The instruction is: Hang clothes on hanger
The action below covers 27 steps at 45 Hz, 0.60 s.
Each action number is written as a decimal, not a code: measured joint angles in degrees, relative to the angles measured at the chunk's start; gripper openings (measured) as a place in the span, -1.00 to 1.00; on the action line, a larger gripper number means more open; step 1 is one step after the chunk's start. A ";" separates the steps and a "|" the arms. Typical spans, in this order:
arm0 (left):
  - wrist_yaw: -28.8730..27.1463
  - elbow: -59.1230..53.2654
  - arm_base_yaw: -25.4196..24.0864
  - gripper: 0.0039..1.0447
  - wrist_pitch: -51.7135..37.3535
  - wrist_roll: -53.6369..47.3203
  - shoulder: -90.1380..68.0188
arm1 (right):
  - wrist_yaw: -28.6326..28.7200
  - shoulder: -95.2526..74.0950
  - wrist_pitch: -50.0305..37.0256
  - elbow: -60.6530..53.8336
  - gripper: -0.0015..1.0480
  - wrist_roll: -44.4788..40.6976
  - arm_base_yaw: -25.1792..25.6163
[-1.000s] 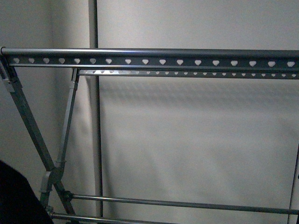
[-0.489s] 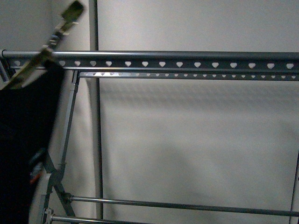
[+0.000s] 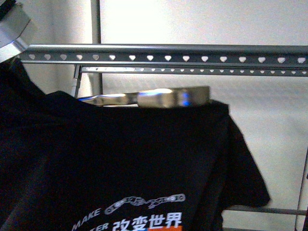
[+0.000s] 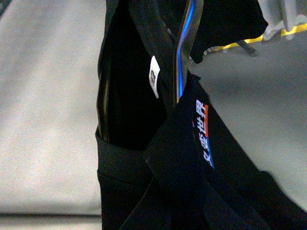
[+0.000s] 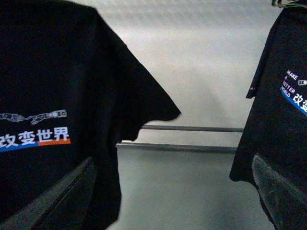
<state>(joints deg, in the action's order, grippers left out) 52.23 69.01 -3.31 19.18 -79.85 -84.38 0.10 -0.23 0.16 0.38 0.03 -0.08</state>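
Bare indoor room, set up more like a test space than a lived-in home, though you cannot tell for certain. You see a plain pale wall (image 3: 279, 125) with one vertical pipe (image 3: 96, 24), a smooth grey floor (image 4: 48, 120) marked by a yellow line (image 4: 230, 46), a grey metal clothes rack (image 3: 178, 49), a black T-shirt (image 3: 120, 168) and a second black T-shirt (image 5: 283, 120) bearing the same print
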 joint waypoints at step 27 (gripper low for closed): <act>-2.05 -2.29 11.04 -0.92 -10.23 -8.04 -0.28 | 2.99 -0.90 1.66 0.57 0.85 3.32 0.90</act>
<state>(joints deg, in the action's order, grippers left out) 50.17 66.72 7.73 8.95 -87.90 -84.66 3.09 -1.13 1.83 0.95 3.36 0.82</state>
